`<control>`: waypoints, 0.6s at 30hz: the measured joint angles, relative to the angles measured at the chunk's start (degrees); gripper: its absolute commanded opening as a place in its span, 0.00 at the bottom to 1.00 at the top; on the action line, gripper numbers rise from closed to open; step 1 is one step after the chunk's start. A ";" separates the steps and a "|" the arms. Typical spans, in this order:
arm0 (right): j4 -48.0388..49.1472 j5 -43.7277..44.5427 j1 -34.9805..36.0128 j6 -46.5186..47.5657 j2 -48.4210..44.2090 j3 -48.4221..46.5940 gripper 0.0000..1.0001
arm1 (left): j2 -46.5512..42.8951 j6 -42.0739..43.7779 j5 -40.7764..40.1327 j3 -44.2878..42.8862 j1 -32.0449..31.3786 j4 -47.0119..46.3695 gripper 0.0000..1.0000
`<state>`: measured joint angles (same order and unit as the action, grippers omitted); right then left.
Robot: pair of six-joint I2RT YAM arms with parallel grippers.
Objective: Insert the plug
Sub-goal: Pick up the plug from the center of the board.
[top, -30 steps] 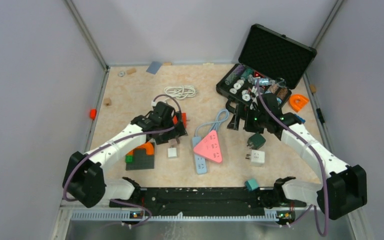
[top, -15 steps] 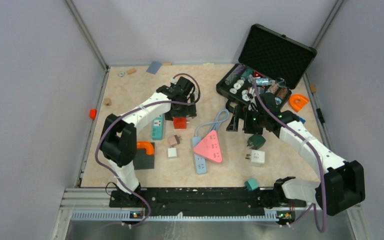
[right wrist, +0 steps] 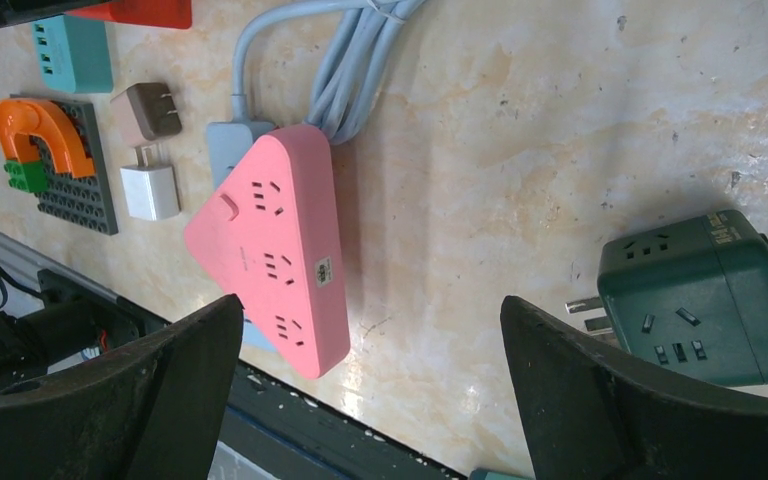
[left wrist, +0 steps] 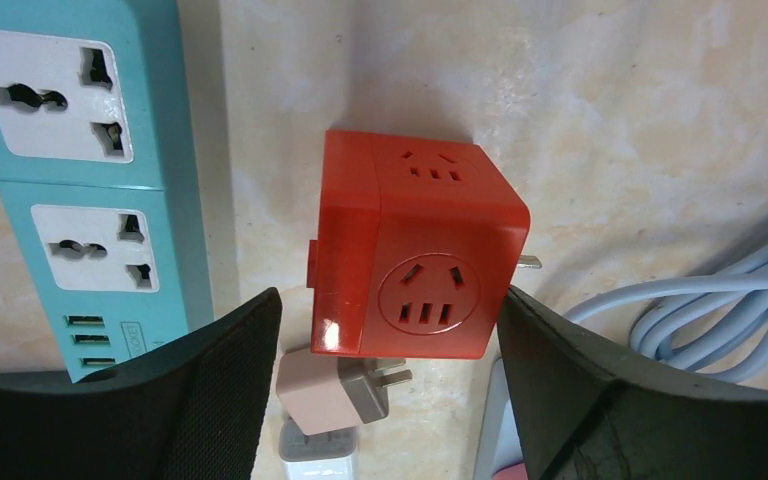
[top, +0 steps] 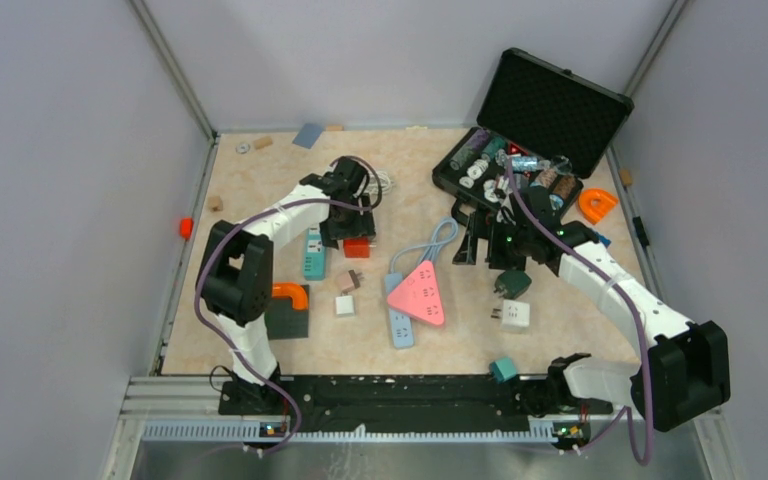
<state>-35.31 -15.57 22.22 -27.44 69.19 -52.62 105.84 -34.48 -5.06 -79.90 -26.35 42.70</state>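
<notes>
The left pincer [left wrist: 385, 298] stood spread astride the red cube plug [left wrist: 415, 255], which lay on the tabletop [left wrist: 640, 120] just beside the teal power strip [left wrist: 80, 170]. The right pincer [right wrist: 371, 305] hung spread above the pink power strip [right wrist: 275, 260] and green cube plug [right wrist: 700, 300].

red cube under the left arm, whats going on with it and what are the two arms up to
The left hand hangs open over the red cube, one finger on each side, not gripping it. The cube lies on the table beside a teal power strip. The right hand is open too and holds nothing. It sits above the table between the pink power strip and a green cube.
</notes>
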 measured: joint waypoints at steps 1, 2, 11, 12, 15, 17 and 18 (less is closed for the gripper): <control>-0.02 0.00 0.00 -0.02 0.00 0.00 0.95 | 0.00 0.07 0.63 0.72 0.55 -0.44 0.83; -0.07 -0.02 0.00 0.00 0.00 0.00 0.96 | 0.00 0.20 1.14 1.14 0.90 -0.52 0.85; -0.13 -0.26 0.00 0.00 0.42 -0.07 0.95 | 0.79 1.57 3.23 1.27 0.85 -1.25 0.47; -0.15 -0.28 0.00 0.00 0.66 -0.13 0.95 | 0.79 1.77 3.45 1.27 0.85 -1.38 0.40; -0.31 -0.37 0.00 0.00 1.07 -0.46 0.95 | 0.79 2.43 4.46 1.27 0.85 -1.99 0.29; -0.57 -0.37 0.00 0.00 1.11 -0.83 0.95 | 0.63 2.73 5.31 1.42 0.85 -2.51 0.26; -0.68 -0.37 0.00 0.02 1.11 -1.07 0.95 | 0.31 2.97 5.84 1.79 0.87 -3.06 0.23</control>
<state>-35.99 -15.94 22.22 -27.42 70.30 -53.69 106.15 -31.51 0.78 -78.11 -25.47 39.64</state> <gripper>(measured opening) 0.955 0.620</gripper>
